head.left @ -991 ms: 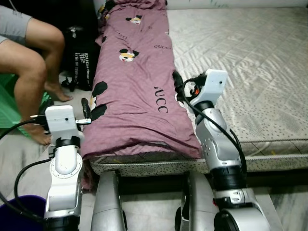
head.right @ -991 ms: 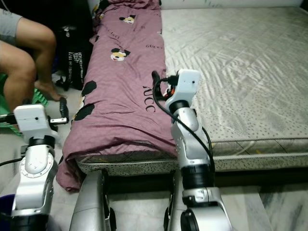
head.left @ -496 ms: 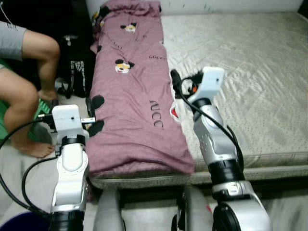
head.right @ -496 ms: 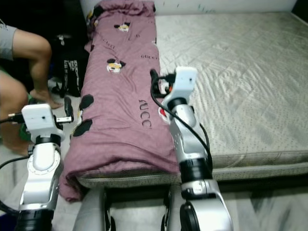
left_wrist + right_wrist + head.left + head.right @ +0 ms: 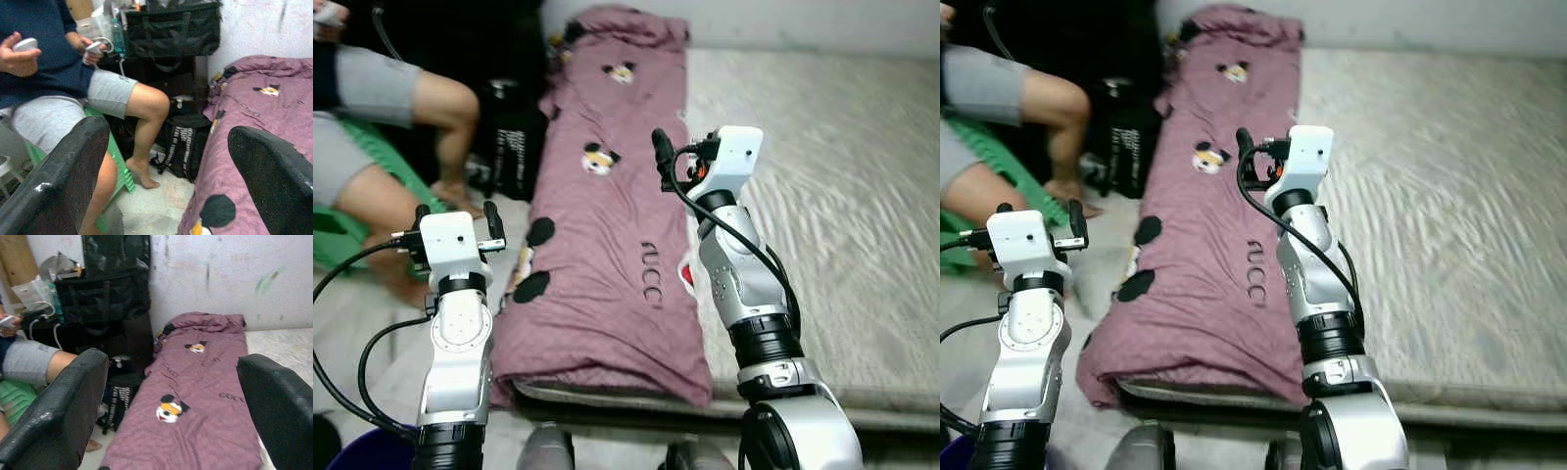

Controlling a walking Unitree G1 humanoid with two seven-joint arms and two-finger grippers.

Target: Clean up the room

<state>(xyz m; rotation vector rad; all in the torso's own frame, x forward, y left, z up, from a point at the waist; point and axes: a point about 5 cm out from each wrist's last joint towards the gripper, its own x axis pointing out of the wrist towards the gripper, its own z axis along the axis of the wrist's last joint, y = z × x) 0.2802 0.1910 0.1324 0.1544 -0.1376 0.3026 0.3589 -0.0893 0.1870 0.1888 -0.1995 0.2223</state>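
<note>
A long purple blanket (image 5: 612, 245) lies in a strip along the left edge of the bare mattress (image 5: 832, 225), its long axis running away from the robot. The right gripper (image 5: 663, 162) hovers above its middle, fingers spread and empty, nearest it. The left gripper (image 5: 453, 217), also spread and empty, hangs just off its left edge. A seated person (image 5: 73, 93) and a black bag (image 5: 514, 147) sit farther left.
</note>
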